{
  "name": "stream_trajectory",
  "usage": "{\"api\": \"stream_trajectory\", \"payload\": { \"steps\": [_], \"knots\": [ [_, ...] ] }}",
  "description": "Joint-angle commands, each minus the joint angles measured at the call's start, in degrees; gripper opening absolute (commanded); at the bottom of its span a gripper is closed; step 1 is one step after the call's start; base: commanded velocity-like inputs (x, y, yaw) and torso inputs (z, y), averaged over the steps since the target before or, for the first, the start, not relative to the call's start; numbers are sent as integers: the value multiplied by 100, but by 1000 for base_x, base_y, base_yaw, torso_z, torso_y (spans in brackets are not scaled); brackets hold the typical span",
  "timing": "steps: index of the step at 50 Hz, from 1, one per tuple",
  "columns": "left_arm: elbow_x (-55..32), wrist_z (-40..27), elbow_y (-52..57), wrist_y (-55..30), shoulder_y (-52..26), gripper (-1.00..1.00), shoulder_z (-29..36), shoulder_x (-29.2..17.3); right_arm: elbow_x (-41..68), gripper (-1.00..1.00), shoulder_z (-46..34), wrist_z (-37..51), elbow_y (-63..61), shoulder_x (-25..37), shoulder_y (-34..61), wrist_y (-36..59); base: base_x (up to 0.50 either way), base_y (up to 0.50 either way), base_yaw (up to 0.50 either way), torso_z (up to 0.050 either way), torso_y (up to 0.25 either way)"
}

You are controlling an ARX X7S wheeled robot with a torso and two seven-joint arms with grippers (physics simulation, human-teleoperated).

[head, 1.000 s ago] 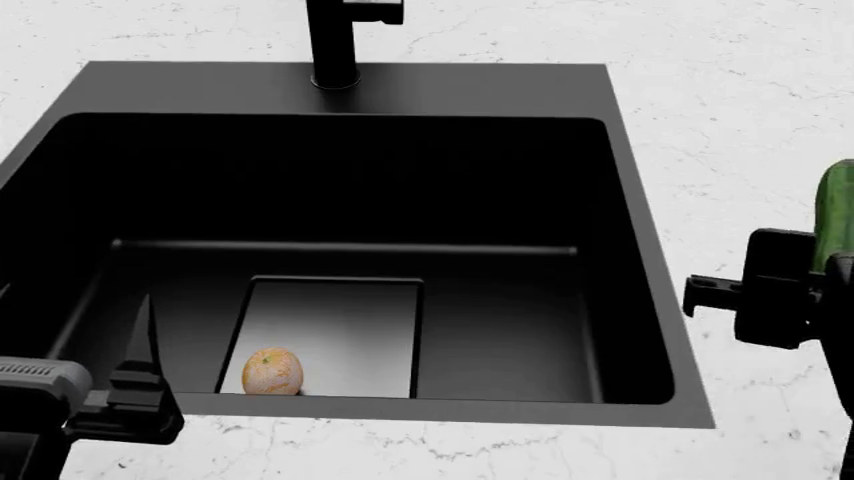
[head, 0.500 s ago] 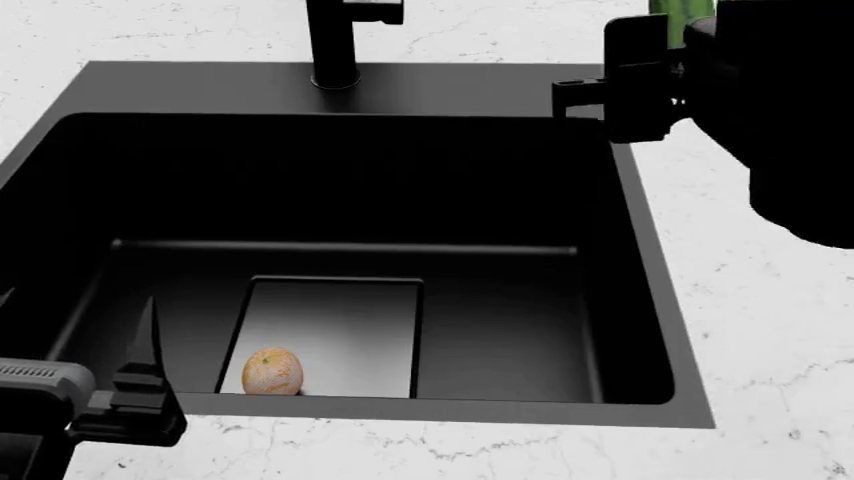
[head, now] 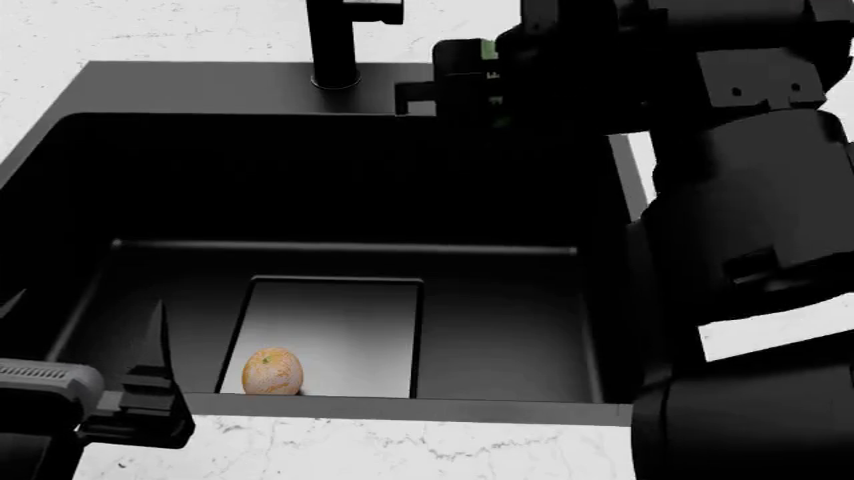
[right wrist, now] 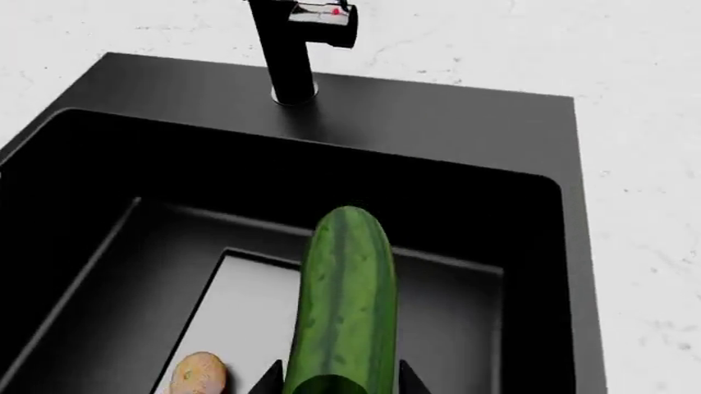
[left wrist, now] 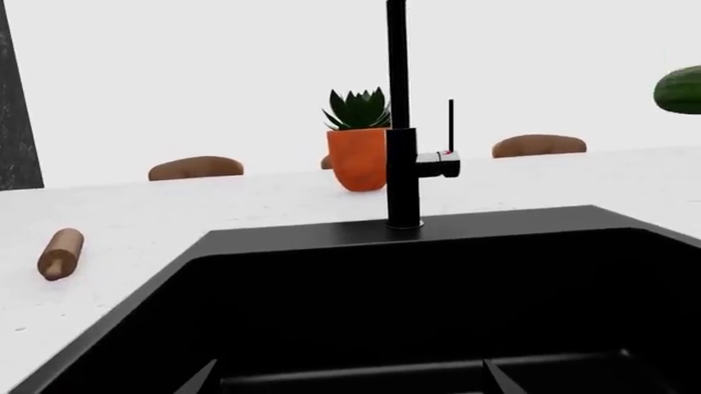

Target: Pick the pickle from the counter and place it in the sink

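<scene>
**Pickle over the basin, release coming up**

The right gripper [right wrist: 334,386] is holding the pickle [right wrist: 341,304] out over the sink [right wrist: 110,246] — the carry looks all but done, and the drop is the step in hand. In the right wrist view the pickle is standing up between the two dark fingers, clamped at its lower end, with the open black basin behind it. The grey drain plate [right wrist: 246,304] and a speckled orange fruit [right wrist: 197,373] are lying on the sink floor beyond it.

From the head view the right arm is reaching across the far right corner of the sink, close to the faucet [head: 334,45], and it is hiding the pickle almost entirely. The next move, I'd say, calls for little more than parting the fingers — perhaps dropping lower first, so the pickle isn't bouncing off the floor.

The pickle is looking glossy, dark green with paler lengthwise streaks, oblong with a rounded tip.

The left gripper [head: 87,355] is idling at the near left rim, fingers apart, gripping nothing.
</scene>
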Motion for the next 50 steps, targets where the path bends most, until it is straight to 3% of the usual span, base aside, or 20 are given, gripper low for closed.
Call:
{"api": "stream_trajectory", "payload": {
  "steps": [1, 7, 14, 24, 47, 48, 50],
  "knots": [
    [-14, 13, -76, 26, -32, 100, 32, -16, -535, -100, -892, -1169, 840, -597, -372, -2, 0, 0, 0, 0, 0],
    [-19, 5, -132, 50, -42, 100, 29, -21, 955, -100, -2829, -1339, 725, -597, -521, 27, 0, 0, 0, 0, 0],
    [-35, 22, -215, 115, -49, 100, 41, -12, 1759, -100, -3854, -1338, 615, -597, -658, 90, 0, 0, 0, 0, 0],
    [-54, 11, -255, 161, -29, 100, 42, -18, 2043, -100, -4303, -1325, 543, -597, -961, 58, 0, 0, 0, 0, 0],
    [-93, -9, -328, 221, -1, 100, 66, -35, 2116, -100, -4298, -957, 585, -597, -1294, -1, 0, 0, 0, 0, 0],
    [-95, -9, -335, 222, -4, 100, 69, -35, 2149, 100, -4252, -773, 629, -597, -1282, -93, 0, 0, 0, 0, 0],
    [-105, -10, -329, 221, -8, 100, 68, -37, 2117, 100, -4304, -888, 606, -597, -1264, -62, 0, 0, 0, 0, 0]
  ]
}}
